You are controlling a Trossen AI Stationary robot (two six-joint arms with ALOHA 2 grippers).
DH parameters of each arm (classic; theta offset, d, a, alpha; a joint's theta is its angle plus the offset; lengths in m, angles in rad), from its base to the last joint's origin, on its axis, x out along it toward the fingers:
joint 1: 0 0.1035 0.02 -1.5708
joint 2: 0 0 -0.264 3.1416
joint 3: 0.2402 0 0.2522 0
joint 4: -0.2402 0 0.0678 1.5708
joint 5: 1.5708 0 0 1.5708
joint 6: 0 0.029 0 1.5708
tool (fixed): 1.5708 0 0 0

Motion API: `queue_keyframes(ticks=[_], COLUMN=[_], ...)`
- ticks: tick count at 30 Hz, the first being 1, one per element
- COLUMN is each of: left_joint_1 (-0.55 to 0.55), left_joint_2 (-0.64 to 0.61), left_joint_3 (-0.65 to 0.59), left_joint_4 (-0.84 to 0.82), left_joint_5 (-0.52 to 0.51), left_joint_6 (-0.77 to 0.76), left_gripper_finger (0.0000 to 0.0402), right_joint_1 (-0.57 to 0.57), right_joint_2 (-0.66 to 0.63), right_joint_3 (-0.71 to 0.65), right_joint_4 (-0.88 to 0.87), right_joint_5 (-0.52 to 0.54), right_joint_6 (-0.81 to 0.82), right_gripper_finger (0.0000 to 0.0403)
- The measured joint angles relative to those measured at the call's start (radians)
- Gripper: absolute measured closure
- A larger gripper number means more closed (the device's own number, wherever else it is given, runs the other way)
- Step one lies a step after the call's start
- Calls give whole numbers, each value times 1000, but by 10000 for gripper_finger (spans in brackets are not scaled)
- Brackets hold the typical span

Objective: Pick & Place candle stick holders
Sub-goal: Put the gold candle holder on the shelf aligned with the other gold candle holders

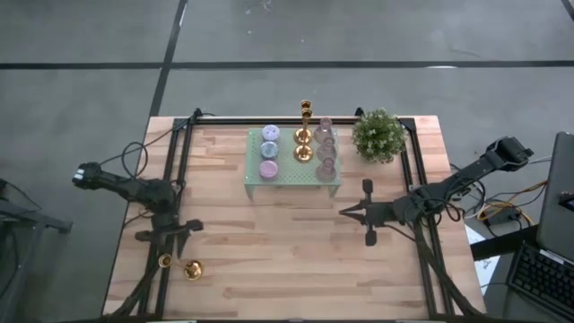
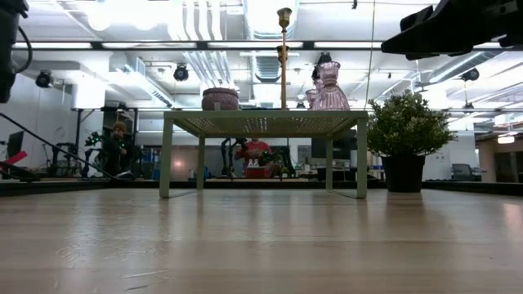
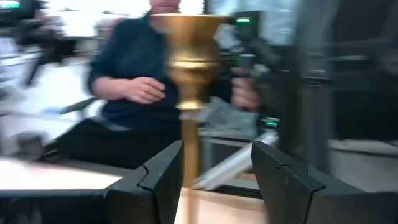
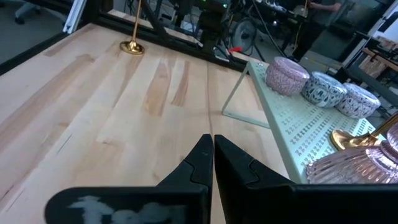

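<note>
Our left hand [image 1: 167, 244] sits near the table's [image 1: 269, 251] near-left corner, fingers [image 3: 163, 177] half spread on either side of the slim stem of a gold candle stick holder [image 1: 192, 268]; in the left wrist view the stem stands just beside one finger, and we cannot tell whether it is pinched or merely straddled. That holder's round base rests on the wood by the left frame rail. Beyond it, off the table, a person [image 3: 140, 81] in dark clothing sits. At the far middle of the table stands a pale green perforated stand [image 1: 287, 179], carrying three squat candles [image 1: 268, 151] in a row on its left part, two more gold holders [image 1: 303, 144] upright in the middle, and pink glass pieces [image 1: 326, 148] on its right part. A potted plant [image 1: 378, 135] stands just beside the stand's right end. Our right hand [image 1: 345, 213] hovers right of centre, fingers pressed together and holding nothing, pointing toward the left.
</note>
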Motion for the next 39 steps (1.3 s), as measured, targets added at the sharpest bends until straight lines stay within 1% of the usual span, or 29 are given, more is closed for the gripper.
queue_keyframes(ticks=[2, 3, 4, 8, 9, 13, 15, 20, 27, 34, 36, 39], left_joint_1=[0, 0, 0, -1, -2, -3, -5, -16, -54, -125, -145, -171], left_joint_2=[0, 0, 0, 9, 14, 31, 36, 47, 73, 130, 152, 182], left_joint_3=[0, -1, -1, -1, -2, -2, -2, -2, -2, -2, -2, -2], left_joint_4=[2, 2, 0, 1, 2, 1, 1, 7, 47, 77, 112, 153], left_joint_5=[67, 76, 68, -49, -58, -23, -22, -66, -72, -179, -204, -214], left_joint_6=[12, 15, 27, 102, 113, 140, 140, 140, 156, 167, 161, 156], left_gripper_finger=[209, 209, 209, 209, 209, 209, 209, 209, 209, 209, 209, 209], right_joint_1=[0, 0, 0, 0, 0, 0, 0, 0, 0, 0, 0, 0], right_joint_2=[0, 0, 0, 0, 0, 0, 0, 0, 0, 0, 0, 0], right_joint_3=[0, 0, 0, 0, 0, 0, 0, 0, 0, 0, 0, 0], right_joint_4=[1, 1, 1, 1, 1, 1, 2, 2, 2, 2, 2, 2], right_joint_5=[0, 0, 0, 0, 0, 0, 0, 0, 0, 0, 1, 0], right_joint_6=[1, 5, 7, 3, 3, 4, 4, 5, 5, 5, 5, 5], right_gripper_finger=[394, 394, 394, 394, 394, 394, 394, 394, 394, 394, 394, 394])
